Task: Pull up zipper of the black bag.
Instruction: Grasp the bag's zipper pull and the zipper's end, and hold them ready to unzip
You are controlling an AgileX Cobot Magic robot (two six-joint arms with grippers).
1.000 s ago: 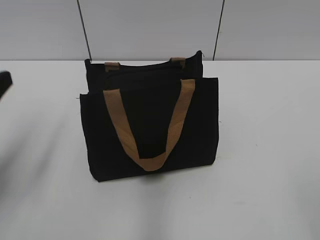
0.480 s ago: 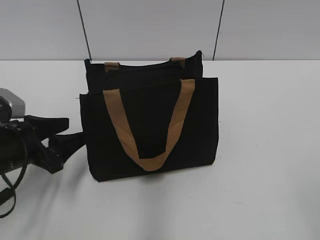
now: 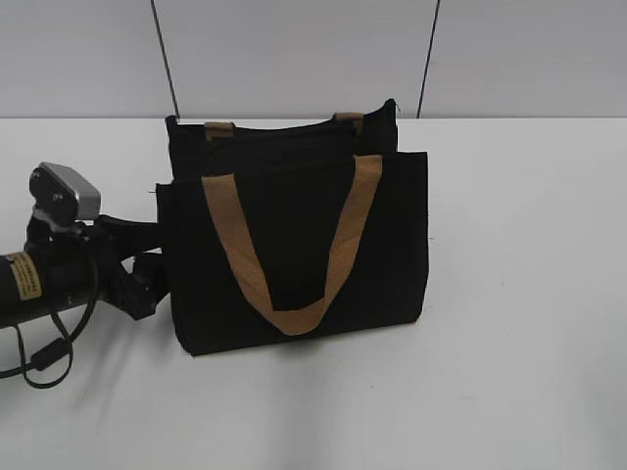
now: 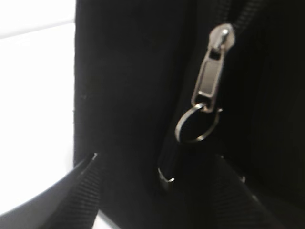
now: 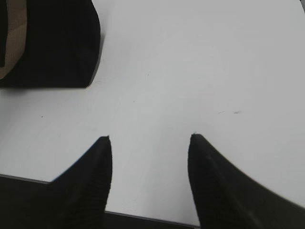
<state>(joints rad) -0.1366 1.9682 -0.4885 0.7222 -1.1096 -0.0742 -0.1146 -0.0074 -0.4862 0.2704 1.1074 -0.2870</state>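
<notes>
The black bag point(image 3: 294, 245) stands upright on the white table, its front tan handle point(image 3: 294, 318) hanging down. My left gripper point(image 3: 147, 257) is at the bag's left end, open, touching or nearly touching the side. In the left wrist view the silver zipper pull point(image 4: 209, 71) with a metal ring and a dark hanging tab point(image 4: 167, 174) lies very close on the black fabric point(image 4: 128, 71). The open jaws point(image 4: 157, 156) sit on either side of the tab and hold nothing. My right gripper point(image 5: 149, 136) is open and empty over bare table, with a corner of the bag point(image 5: 52, 43) at upper left.
The white table point(image 3: 519, 294) runs to a grey panelled wall point(image 3: 294, 54) behind the bag. A second tan handle's ends point(image 3: 220, 128) show at the bag's rear top edge. The table's front edge point(image 5: 143, 215) lies under the right gripper.
The left arm has come in from the left edge and moved right up to the bag's left end. The bag has not moved.
</notes>
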